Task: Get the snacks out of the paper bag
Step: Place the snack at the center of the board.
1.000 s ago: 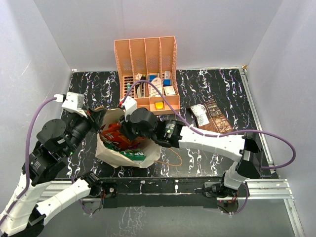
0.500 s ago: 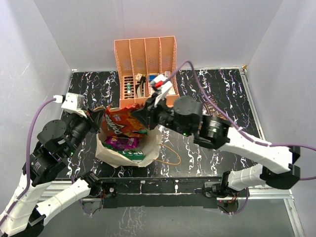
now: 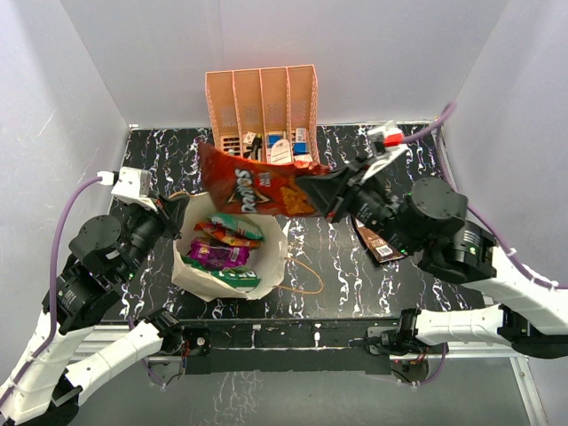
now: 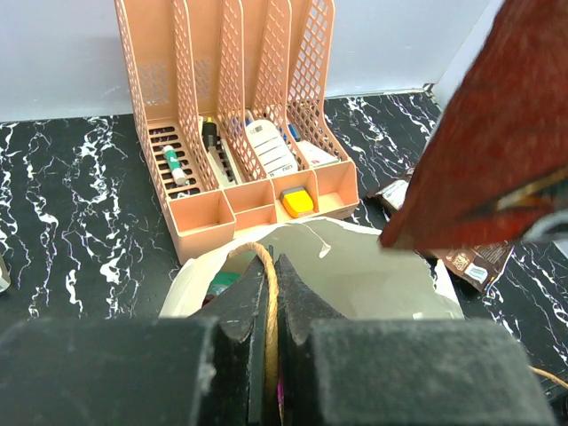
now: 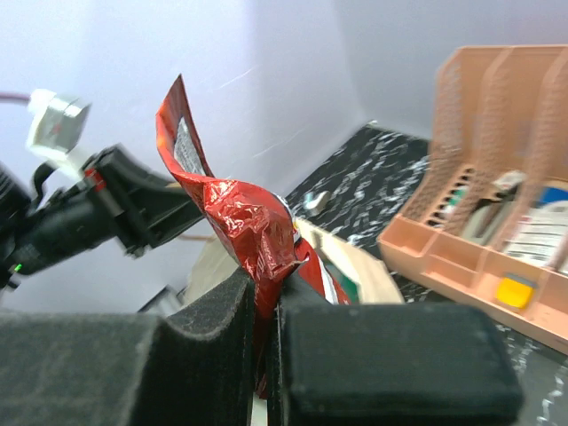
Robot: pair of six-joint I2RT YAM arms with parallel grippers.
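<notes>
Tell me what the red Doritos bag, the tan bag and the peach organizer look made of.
The Doritos bag looks like glossy foil film: sharp crinkles, bright highlights. The paper bag seems matte kraft paper: stiff folds, no shine. The organizer is probably moulded plastic: rigid peach lattice walls.

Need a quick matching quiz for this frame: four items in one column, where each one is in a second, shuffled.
1. Doritos bag
2. cord handle
3. purple packet
4. brown packet

A. inside the paper bag
B. pinched in the left gripper
C. flat on the table
D. held up by the right gripper

Pairs: 1-D, 2-B, 3-A, 4-C
</notes>
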